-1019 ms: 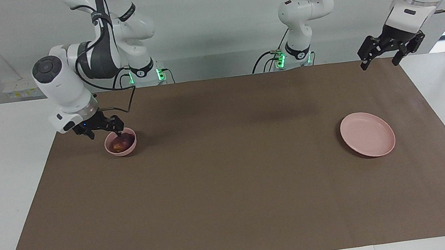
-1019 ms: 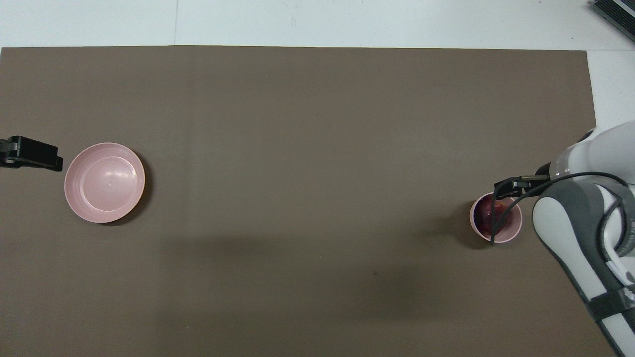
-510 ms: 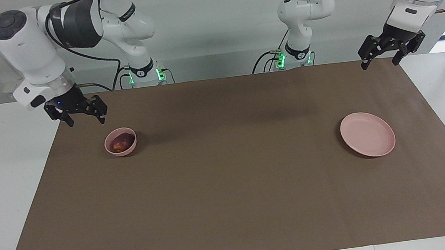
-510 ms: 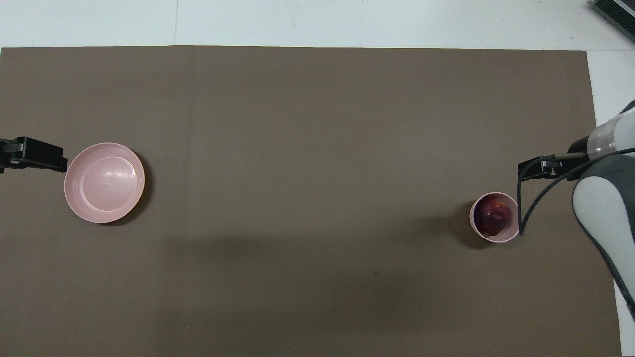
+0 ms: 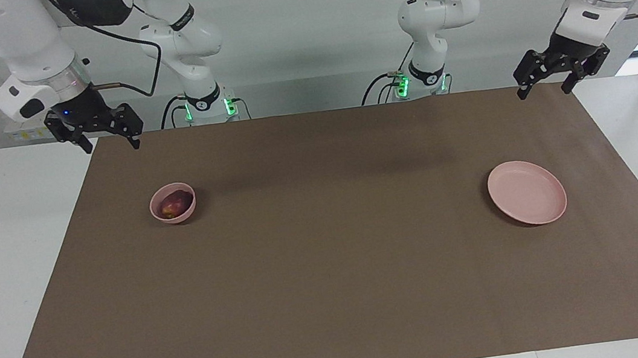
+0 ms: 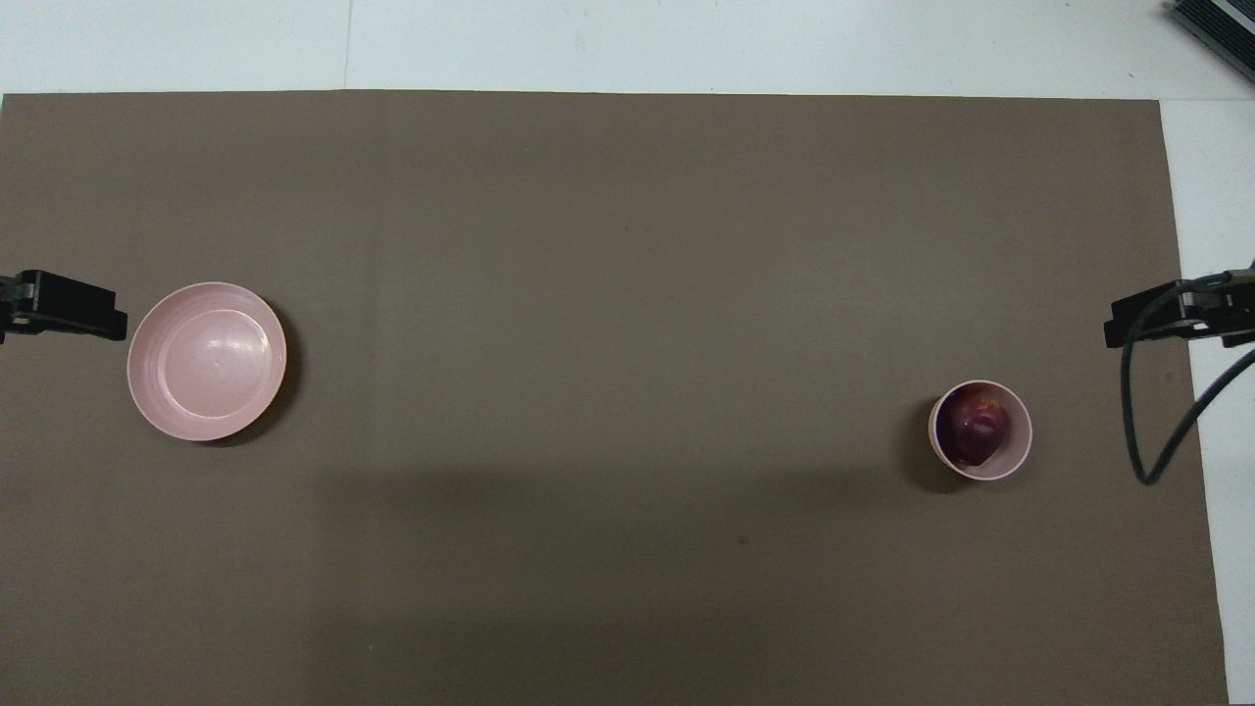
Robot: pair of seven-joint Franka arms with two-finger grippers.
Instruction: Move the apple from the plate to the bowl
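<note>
Sitting in the bowl (image 5: 173,203), apple (image 5: 174,204) looks delivered; plate (image 5: 527,192) bare. Right tool (image 5: 102,131) and left tool (image 5: 555,72) released, raised over surface edges. Risk: any re-approach clipping the bowl rim.

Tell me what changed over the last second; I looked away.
The right gripper, open and empty, rose from the bowl and drew back over the mat's edge. The apple, bowl, plate and waiting left gripper stayed put.
</note>
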